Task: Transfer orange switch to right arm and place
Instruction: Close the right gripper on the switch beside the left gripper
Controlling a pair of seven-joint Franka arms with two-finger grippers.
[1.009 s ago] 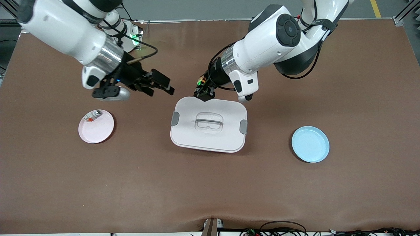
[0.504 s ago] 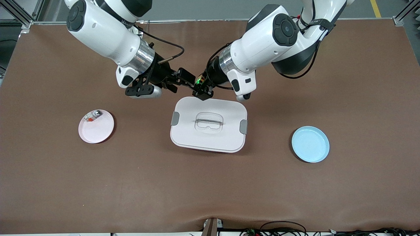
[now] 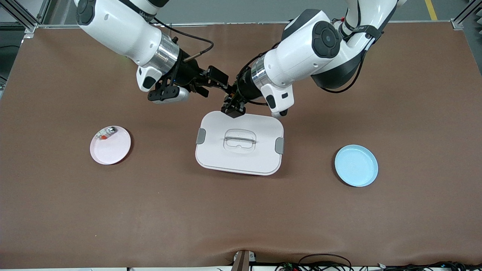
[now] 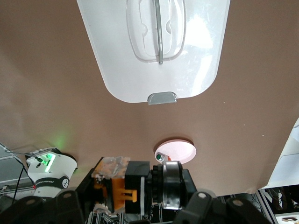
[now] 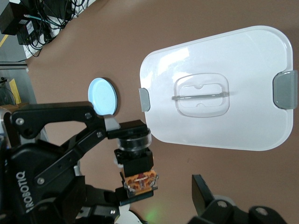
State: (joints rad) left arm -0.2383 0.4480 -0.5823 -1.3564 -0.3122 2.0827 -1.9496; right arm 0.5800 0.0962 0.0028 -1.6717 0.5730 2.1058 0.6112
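My left gripper [image 3: 234,104] is shut on the orange switch [image 3: 229,96] and holds it in the air over the white box's edge, the one farthest from the front camera. In the right wrist view the switch [image 5: 139,179] shows its orange end, with a black body and silver ring above it in the left gripper's fingertips. My right gripper [image 3: 221,84] is open, and its fingers [image 5: 202,190] stand on either side of the orange end. In the left wrist view the switch [image 4: 124,193] fills the lower middle.
A white lidded box [image 3: 211,158] with a clear handle sits mid-table. A pink plate [image 3: 115,150] holding a small silvery red-and-white part [image 3: 106,132] lies toward the right arm's end. A blue plate [image 3: 356,165] lies toward the left arm's end.
My right arm has swung in from over the pink plate's side to the middle, and its open gripper has closed up to the switch. My left gripper has stayed almost still with the switch.
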